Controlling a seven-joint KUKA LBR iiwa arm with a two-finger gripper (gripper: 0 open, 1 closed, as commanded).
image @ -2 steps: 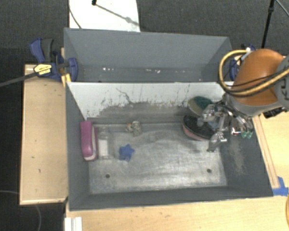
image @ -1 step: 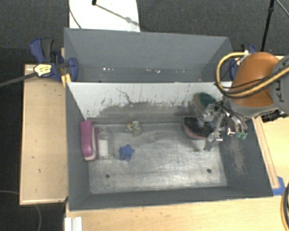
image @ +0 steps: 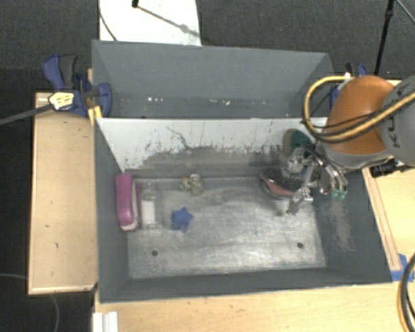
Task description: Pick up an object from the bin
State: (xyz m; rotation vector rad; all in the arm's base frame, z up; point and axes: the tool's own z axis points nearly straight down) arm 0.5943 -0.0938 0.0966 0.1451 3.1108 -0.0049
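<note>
My gripper (image: 295,198) is low over the right end of the bin floor, close to the back wall. Just left of it, touching or nearly touching, lies a dark curved thing with a pinkish underside (image: 275,185). Whether the gripper holds it I cannot tell. A teal thing (image: 292,141) shows behind the gripper against the back right wall, partly hidden by the arm.
At the left end lie a pink-purple stapler (image: 126,200) and a clear small container (image: 149,210) side by side. A blue star-like piece (image: 182,218) lies to their right, and a small pale knobbly thing (image: 191,182) farther back. The arm's orange cover and cables hang over the right rim.
</note>
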